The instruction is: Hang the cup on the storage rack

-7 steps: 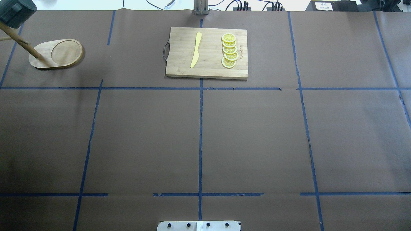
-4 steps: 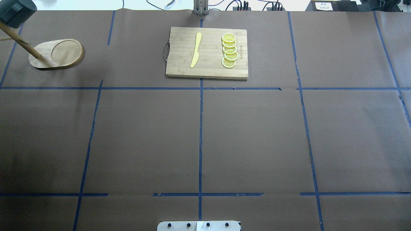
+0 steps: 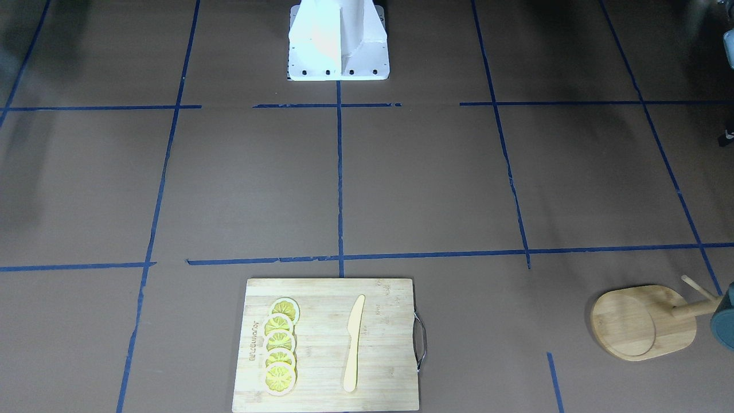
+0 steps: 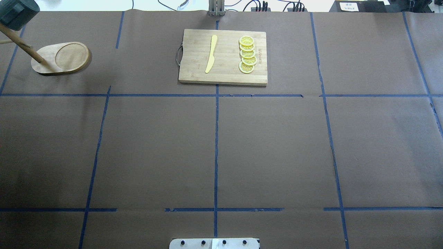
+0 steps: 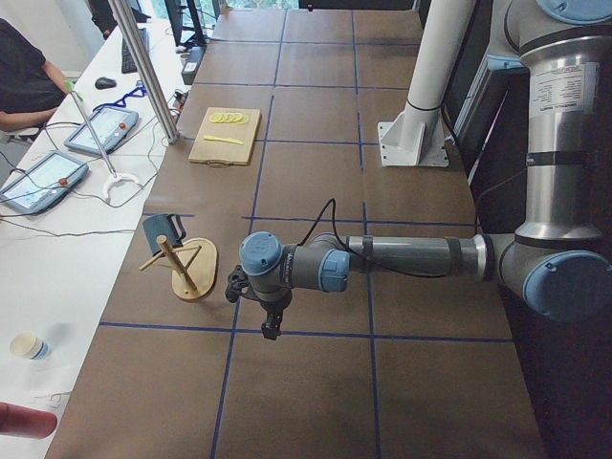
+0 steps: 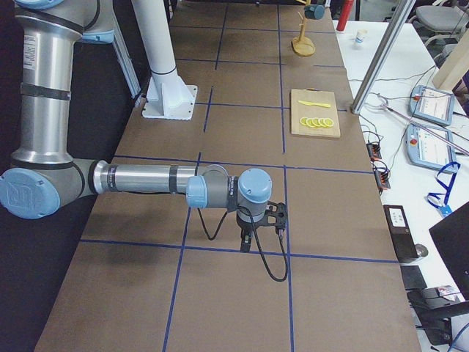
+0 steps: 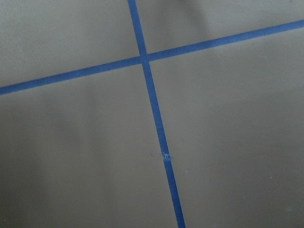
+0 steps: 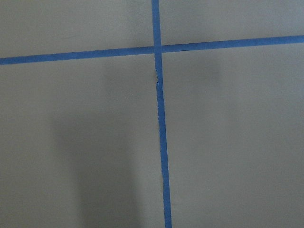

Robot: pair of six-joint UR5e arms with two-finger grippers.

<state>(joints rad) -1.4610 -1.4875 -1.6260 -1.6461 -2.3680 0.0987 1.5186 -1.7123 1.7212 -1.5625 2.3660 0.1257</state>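
Note:
The dark grey-blue cup [image 4: 15, 14] hangs at the top of the storage rack [image 4: 60, 57], a bamboo stand with an oval base, at the table's far left. Both show in the exterior left view, the cup [image 5: 158, 232] on a peg of the rack [image 5: 191, 273], and in the front-facing view, the cup [image 3: 723, 327] cut by the edge beside the rack [image 3: 642, 321]. My left gripper [image 5: 271, 330] hangs over the table, apart from the rack; it is open. My right gripper [image 6: 247, 246] hangs over tape lines; it is open.
A bamboo cutting board [image 4: 223, 57] with a yellow knife [image 4: 211, 53] and lemon slices [image 4: 247, 54] lies at the far middle. A white pillar [image 3: 338, 40] stands at the near edge. Tablets and cables [image 5: 57, 163] lie on the operators' white table.

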